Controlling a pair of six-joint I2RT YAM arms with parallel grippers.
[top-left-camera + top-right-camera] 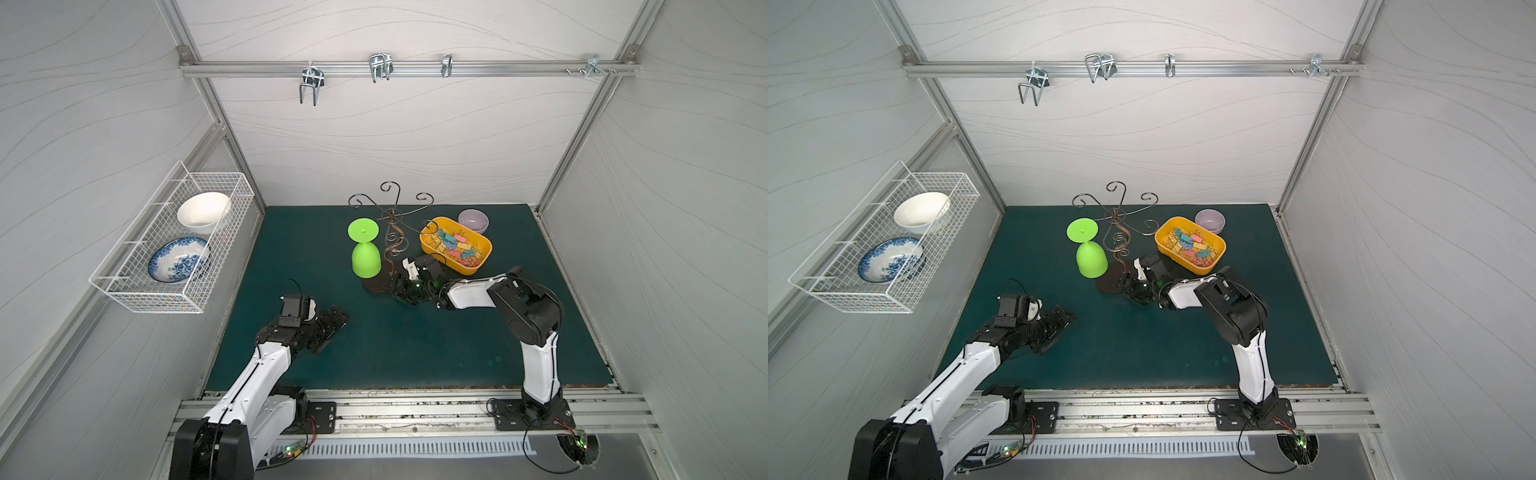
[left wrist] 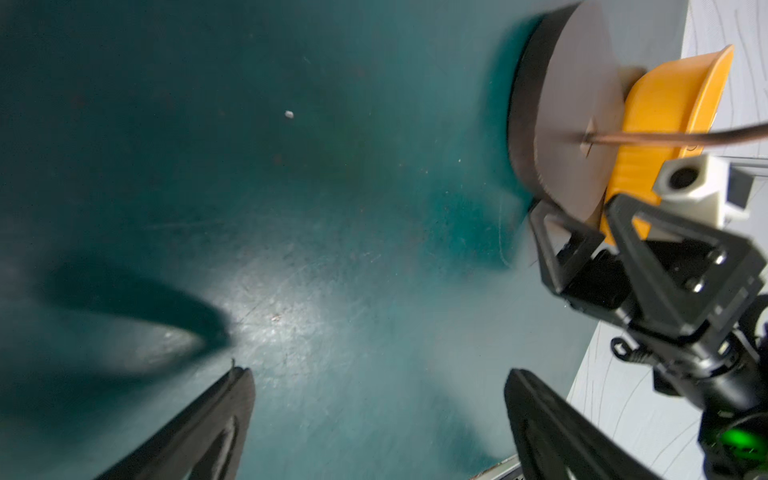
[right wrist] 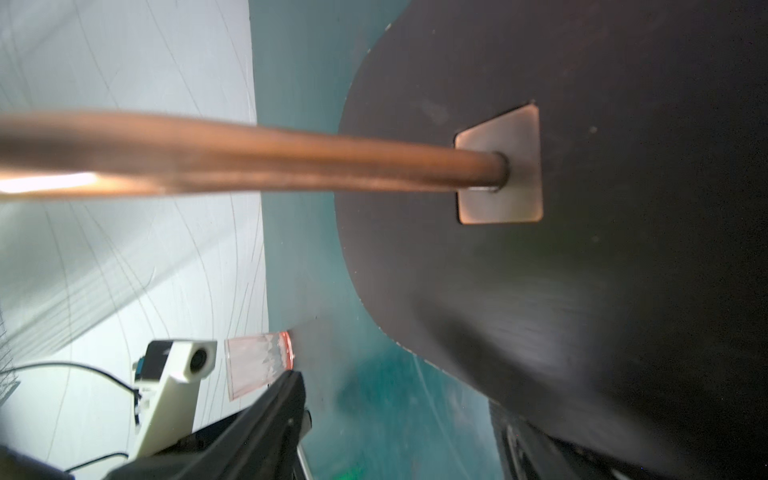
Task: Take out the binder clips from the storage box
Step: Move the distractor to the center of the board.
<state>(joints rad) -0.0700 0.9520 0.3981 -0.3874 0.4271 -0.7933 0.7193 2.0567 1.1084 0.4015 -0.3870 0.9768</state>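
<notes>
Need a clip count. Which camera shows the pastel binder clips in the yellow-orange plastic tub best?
A top view; both look down into the yellow-orange plastic tub, pastel wire-handled binder clips piled inside. Left wrist shows only the tub's outer wall. Right wrist: no tub, just an unidentifiable blurred pinkish piece.

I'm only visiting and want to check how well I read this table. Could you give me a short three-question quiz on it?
1. True or false: binder clips lie inside the yellow storage box.
2. Which thing sits right next to the storage box? A) white bowl B) lilac bowl C) green goblet
3. Fill in: the left gripper, over the green mat, has its jaws ___.

Key: 1 true; 2 B; 3 open.
</notes>
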